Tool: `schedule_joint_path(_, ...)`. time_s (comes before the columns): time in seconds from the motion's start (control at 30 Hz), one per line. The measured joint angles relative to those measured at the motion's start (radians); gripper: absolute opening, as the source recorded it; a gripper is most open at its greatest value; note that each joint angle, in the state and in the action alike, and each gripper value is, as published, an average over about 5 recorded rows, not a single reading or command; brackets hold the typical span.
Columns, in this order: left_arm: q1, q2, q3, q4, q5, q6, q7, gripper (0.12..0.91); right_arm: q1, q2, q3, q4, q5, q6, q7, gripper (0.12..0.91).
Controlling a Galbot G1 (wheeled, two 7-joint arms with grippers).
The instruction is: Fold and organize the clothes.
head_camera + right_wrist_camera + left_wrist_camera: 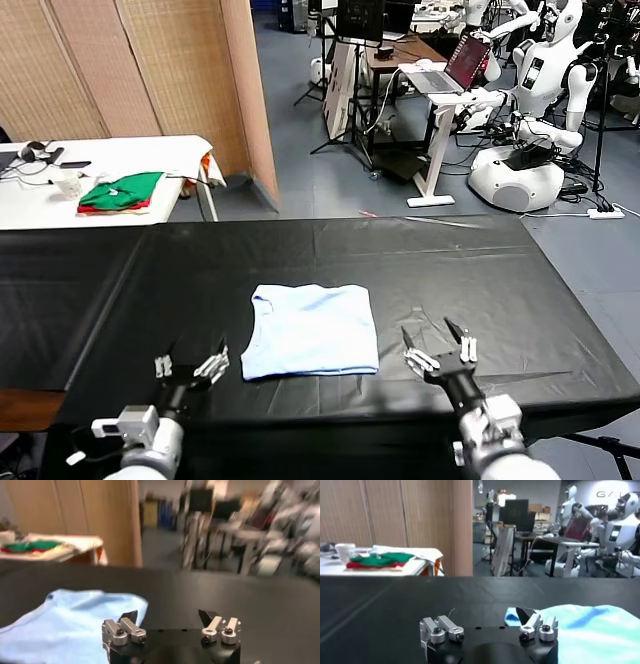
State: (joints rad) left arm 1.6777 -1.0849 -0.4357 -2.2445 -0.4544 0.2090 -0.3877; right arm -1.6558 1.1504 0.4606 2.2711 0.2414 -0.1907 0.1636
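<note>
Flanking the folded T-shirt [311, 330], left tool [191, 366] and right tool [439, 350] gape wide (both empty).

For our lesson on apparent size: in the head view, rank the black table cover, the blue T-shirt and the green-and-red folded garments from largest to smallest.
1. black table cover
2. blue T-shirt
3. green-and-red folded garments, though they lie farther from the camera, so their true size is unsure.

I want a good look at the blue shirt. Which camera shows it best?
The head view: the whole folded shirt lies flat on the black table. The left wrist view catches only one edge; the right wrist view shows one part, with the collar.
</note>
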Motion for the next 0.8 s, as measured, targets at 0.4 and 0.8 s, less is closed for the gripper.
schedule_joint_path(0.4,0.148,-0.014,-0.043,-0.055,0.026,-0.043,0.045,0.907,-0.332,0.033,0.059,0.070,-0.120,0.230,0.123,0.907)
schedule_joint_path(0.8,0.232,-0.010,-0.054,-0.059,0.055,-0.030,0.081,0.907,-0.504,0.065,0.014,0.128,-0.119,0.170,0.209,0.907)
